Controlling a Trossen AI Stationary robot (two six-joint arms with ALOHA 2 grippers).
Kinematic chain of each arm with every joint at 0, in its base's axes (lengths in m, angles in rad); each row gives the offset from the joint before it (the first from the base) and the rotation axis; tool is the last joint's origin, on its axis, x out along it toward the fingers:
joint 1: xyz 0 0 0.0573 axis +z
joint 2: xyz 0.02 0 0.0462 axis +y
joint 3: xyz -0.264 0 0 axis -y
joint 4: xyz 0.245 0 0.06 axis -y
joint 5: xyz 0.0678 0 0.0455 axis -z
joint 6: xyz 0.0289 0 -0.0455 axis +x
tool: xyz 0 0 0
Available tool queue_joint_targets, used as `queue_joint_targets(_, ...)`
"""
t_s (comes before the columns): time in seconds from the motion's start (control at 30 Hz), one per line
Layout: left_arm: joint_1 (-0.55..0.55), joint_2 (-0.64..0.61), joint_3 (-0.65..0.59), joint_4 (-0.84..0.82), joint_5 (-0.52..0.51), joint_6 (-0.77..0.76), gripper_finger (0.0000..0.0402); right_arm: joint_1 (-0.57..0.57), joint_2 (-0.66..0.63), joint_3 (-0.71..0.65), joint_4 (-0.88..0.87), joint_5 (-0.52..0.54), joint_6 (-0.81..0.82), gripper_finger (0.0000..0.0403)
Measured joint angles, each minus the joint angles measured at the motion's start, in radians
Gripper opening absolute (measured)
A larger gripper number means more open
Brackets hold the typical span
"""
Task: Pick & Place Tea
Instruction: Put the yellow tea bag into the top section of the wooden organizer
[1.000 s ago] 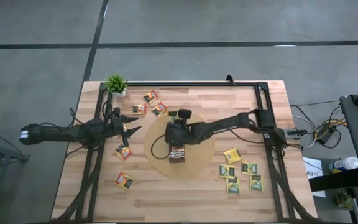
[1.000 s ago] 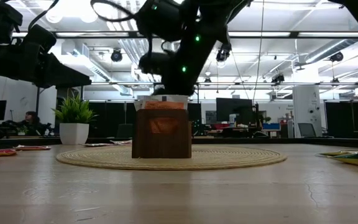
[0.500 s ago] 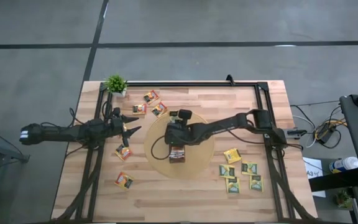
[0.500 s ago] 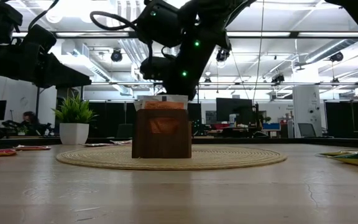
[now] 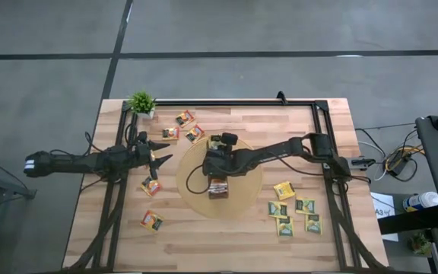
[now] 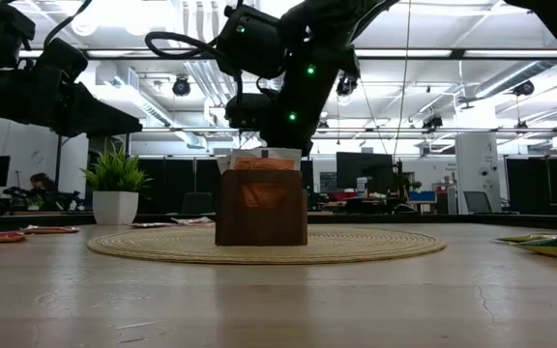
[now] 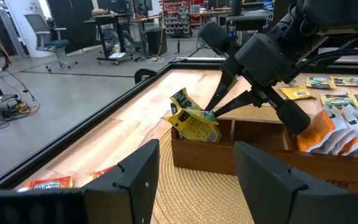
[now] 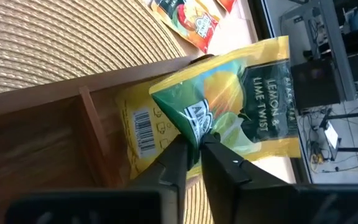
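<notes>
While the right pincer [image 8: 191, 152] is hanging over the far end of the box [image 7: 272, 152] on the round mat [image 5: 243, 199], it is pinching the corner of a green-and-yellow sachet [image 8: 238, 93] between fingers that are standing nearly together. The left wrist view shows that sachet [image 7: 194, 121] half sunk in the box's end compartment, with another yellow one already lying under it. Orange sachets [image 7: 328, 130] are filling the compartment at the opposite end. So the placing step appears to be under way, probably at its very end, at the point of letting go.

The left pincer [image 5: 157, 159] is waiting with fingers apart over the left side of the surface [image 5: 204, 243], just off the mat. Orange sachets [image 5: 151, 221] are lying loose near it and farther back by the plant [image 5: 141, 102]. More green-and-yellow ones [image 5: 293, 215] are lying at the right, near edge.

The next move seems to call for the right fingers spreading enough to drop the sachet fully into its compartment, then rising straight clear so the packet is not dragged back out. A fresh sachet from the right cluster would be the likely next pick.
</notes>
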Motion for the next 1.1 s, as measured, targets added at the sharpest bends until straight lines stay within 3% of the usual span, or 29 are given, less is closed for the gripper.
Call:
queue_joint_targets(0.3, 0.000, 0.000, 0.000, 0.000, 0.000, 0.000, 0.0202, 0.000, 0.000, 0.025, -0.025, 0.000, 0.000, 0.0126)
queue_joint_targets(0.47, 0.000, 0.000, 0.000, 0.000, 0.000, 0.000, 0.0202, 0.007, 0.000, 0.084, -0.133, -0.002, 0.012, 0.0153)
queue_joint_targets(0.77, 0.000, 0.000, 0.000, 0.000, 0.000, 0.000, 0.0202, 0.019, -0.002, 0.174, -0.249, -0.037, 0.043, 0.0159)
queue_joint_targets(1.1, -0.001, 0.000, 0.000, 0.000, 0.000, 0.000, 0.0202, -0.016, -0.002, 0.069, -0.163, -0.061, -0.037, 0.0143)
